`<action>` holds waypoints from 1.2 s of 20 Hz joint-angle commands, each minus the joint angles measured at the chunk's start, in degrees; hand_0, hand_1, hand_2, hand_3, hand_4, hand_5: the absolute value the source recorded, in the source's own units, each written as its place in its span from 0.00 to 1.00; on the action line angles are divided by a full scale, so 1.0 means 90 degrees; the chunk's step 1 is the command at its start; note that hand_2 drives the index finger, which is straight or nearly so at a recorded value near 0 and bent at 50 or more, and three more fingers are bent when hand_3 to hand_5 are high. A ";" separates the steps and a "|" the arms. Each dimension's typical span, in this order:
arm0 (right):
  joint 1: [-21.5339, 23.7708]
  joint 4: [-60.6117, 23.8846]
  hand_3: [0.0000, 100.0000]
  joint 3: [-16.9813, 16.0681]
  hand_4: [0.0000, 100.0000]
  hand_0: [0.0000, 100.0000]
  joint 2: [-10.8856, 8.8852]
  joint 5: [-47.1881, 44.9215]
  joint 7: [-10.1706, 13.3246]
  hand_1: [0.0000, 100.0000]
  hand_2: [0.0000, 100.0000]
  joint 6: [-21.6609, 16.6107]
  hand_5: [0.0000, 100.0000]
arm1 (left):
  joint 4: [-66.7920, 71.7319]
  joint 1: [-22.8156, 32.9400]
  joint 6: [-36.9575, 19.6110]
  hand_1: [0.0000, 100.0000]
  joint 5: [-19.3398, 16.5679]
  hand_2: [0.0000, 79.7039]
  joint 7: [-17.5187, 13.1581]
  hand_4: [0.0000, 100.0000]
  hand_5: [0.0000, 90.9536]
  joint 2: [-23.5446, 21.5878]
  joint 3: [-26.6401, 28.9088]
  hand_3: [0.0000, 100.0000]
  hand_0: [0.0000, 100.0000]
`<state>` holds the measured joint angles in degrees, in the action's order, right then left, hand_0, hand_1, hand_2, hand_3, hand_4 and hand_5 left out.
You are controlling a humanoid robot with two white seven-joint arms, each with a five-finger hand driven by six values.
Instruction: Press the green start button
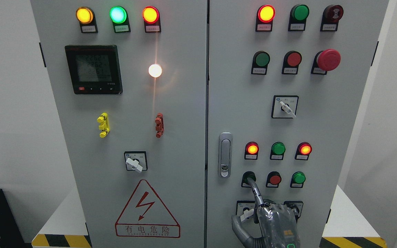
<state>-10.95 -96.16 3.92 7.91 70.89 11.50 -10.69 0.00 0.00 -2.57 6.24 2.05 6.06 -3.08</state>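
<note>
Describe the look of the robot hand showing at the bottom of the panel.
The hand is grey metal, its back wrapped in clear, glossy plastic film. A slim dark-grey jointed finger and a grey thumb show. On the wrist are a small orange square mark and a green light at the bottom edge.

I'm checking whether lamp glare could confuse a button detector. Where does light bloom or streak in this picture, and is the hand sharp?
Head view: the white lamp blooms and throws a vertical streak down the left door; the lit top-row lamps also glow soft-edged. The meter screen looks washed out, its digits hard to read. The right hand is sharp, its finger at the green button.
</note>
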 commanded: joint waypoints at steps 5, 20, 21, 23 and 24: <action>0.0474 -0.0877 0.85 -0.0006 0.81 0.59 0.0020 -0.0659 0.0069 0.41 0.01 -0.0190 0.89 | -0.0176 -0.0146 0.0002 0.56 0.0000 0.00 -0.0004 0.00 0.00 0.0001 0.0000 0.00 0.12; 0.1529 -0.2001 0.22 0.0033 0.25 0.00 0.0010 -0.4152 -0.0262 0.22 0.00 -0.0121 0.35 | -0.0176 -0.0146 0.0002 0.56 0.0000 0.00 -0.0004 0.00 0.00 0.0001 0.0000 0.00 0.12; 0.1577 -0.2040 0.19 0.0062 0.21 0.00 0.0010 -0.4455 -0.0321 0.19 0.00 -0.0121 0.29 | -0.0176 -0.0146 0.0002 0.56 0.0000 0.00 -0.0004 0.00 0.00 0.0001 0.0000 0.00 0.12; 0.1695 -0.2206 0.17 0.0169 0.18 0.00 0.0010 -0.4954 -0.0496 0.18 0.00 -0.0102 0.23 | -0.0176 -0.0146 0.0002 0.56 0.0000 0.00 -0.0004 0.00 0.00 0.0001 0.0000 0.00 0.12; 0.1763 -0.2255 0.17 0.0218 0.16 0.00 0.0000 -0.5188 -0.0545 0.16 0.00 -0.0092 0.19 | -0.0176 -0.0146 0.0002 0.56 0.0000 0.00 -0.0004 0.00 0.00 0.0001 0.0000 0.00 0.12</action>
<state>1.79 -110.21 4.23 8.03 37.33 8.05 -11.60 0.00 0.00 -2.57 6.24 2.06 6.06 -3.08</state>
